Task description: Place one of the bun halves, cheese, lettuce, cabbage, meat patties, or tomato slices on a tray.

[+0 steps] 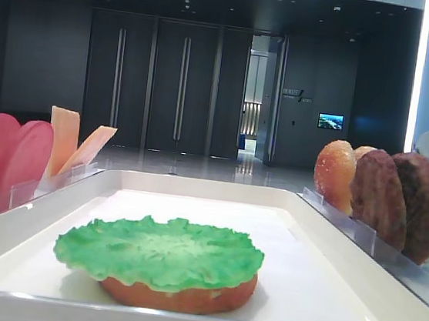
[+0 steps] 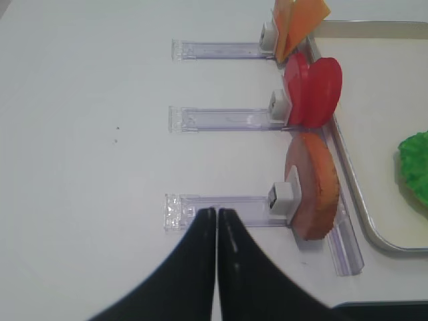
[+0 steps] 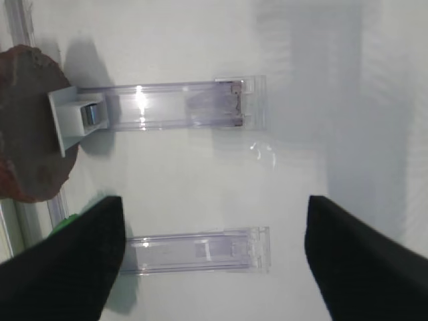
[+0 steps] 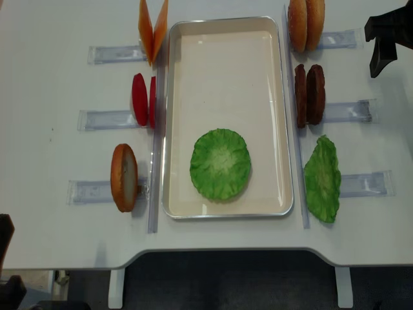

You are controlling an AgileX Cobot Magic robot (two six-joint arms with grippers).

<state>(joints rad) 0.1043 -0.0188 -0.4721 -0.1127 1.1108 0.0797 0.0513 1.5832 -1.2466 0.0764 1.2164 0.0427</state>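
The white tray (image 4: 226, 39) holds a bun half (image 1: 183, 296) with a green lettuce (image 4: 220, 164) sheet lying on it. Left of the tray stand cheese (image 4: 153, 29), tomato slices (image 4: 144, 98) and another bun half (image 4: 124, 177) in holders. On the right stand two bun halves (image 4: 306, 22), meat patties (image 4: 310, 93) and a second lettuce (image 4: 322, 179). My right gripper (image 3: 214, 214) is open and empty over the table, outside the patties' holder (image 3: 180, 103). My left gripper (image 2: 216, 212) is shut and empty over the outer end of the left bun half's holder (image 2: 221, 208).
Clear plastic holders (image 4: 364, 184) lie flat on the white table on both sides of the tray. In the right wrist view a patty (image 3: 27, 127) stands at the left edge. The table's front edge (image 4: 219, 248) runs just below the tray.
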